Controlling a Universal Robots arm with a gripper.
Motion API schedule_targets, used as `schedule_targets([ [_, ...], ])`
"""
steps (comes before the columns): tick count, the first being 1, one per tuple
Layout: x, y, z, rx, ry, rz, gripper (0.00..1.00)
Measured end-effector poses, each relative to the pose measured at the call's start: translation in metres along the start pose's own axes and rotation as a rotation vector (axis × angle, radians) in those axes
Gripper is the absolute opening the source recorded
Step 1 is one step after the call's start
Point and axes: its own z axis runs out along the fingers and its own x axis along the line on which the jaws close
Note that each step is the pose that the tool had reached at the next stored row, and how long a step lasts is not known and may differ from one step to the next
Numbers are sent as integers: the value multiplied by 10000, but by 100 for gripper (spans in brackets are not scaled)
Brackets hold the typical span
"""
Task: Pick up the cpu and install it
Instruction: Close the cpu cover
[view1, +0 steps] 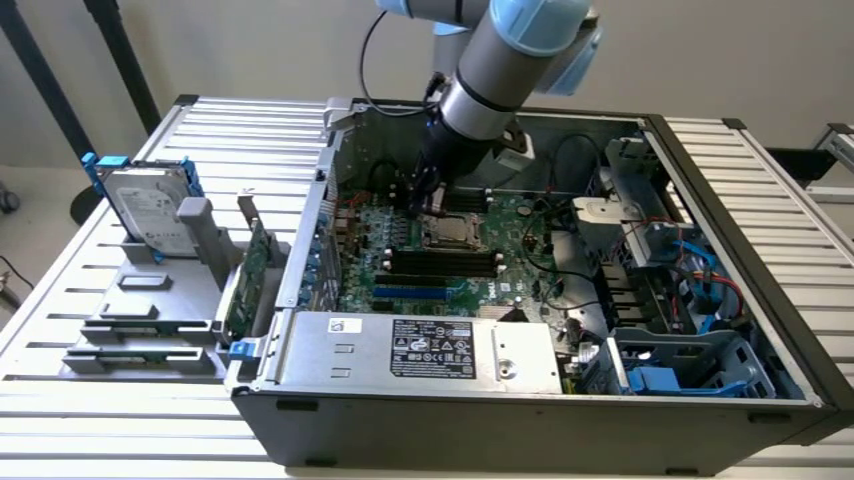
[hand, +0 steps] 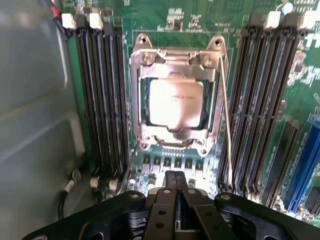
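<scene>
Seating of cpu: the cpu (hand: 176, 102) is seen lying flat in its socket, silver top up, just ahead of the fingertips and untouched by them.
Gripper: the gripper (hand: 175, 179) is clenched, its black fingers (hand: 168, 192) pressed against each other with nothing grasped; it is held low over the board, near the socket's edge.
Socket frame: a metal socket frame (hand: 141, 75) is set around the cpu, and a thin wire lever (hand: 226, 125) is run along one side.
Memory slots: black memory slots (hand: 100, 100) are ranged on both sides of the socket, flanking the line ahead of the gripper.
Motherboard: the green motherboard (hand: 165, 20) is spread beneath the gripper.
Computer case: the open computer case (view1: 534, 425) is entered from above by the arm (view1: 487, 90).
Power supply: a silver power supply (view1: 414, 350) is seated inside the case, apart from the gripper.
Outside the case: a hard drive (view1: 140, 210) in blue brackets and a green expansion card (view1: 247, 280) are stood on the slatted table (view1: 80, 400), well apart from the gripper, at the exterior view's left.
</scene>
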Motion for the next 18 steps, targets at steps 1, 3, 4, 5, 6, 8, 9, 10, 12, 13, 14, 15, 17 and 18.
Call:
schedule_targets([
  [1, -2, -24, -3, 12, 38, -11, 11],
  [3, -5, -75, -10, 38, 120, -36, 11],
  [4, -6, -97, -14, 51, 163, -49, 11],
  [5, -7, -118, -17, 65, 206, -62, 11],
  [6, -8, -137, -18, 81, 245, -73, 11],
  [8, -9, -171, -18, 114, 296, -85, 11],
  [9, -8, -181, -15, 129, 309, -83, 11],
  [10, -8, -188, -12, 139, 320, -67, 11],
  [12, -9, -195, -12, 153, 348, 14, 11],
  [13, -9, -197, -10, 156, 369, 67, 11],
  [14, -9, -199, -9, 159, 391, 126, 11],
  [15, -9, -201, -9, 161, 414, 188, 11],
  [17, -9, -204, -8, 166, 464, 308, 11],
  [18, -9, -205, -11, 179, 513, 332, 11],
])
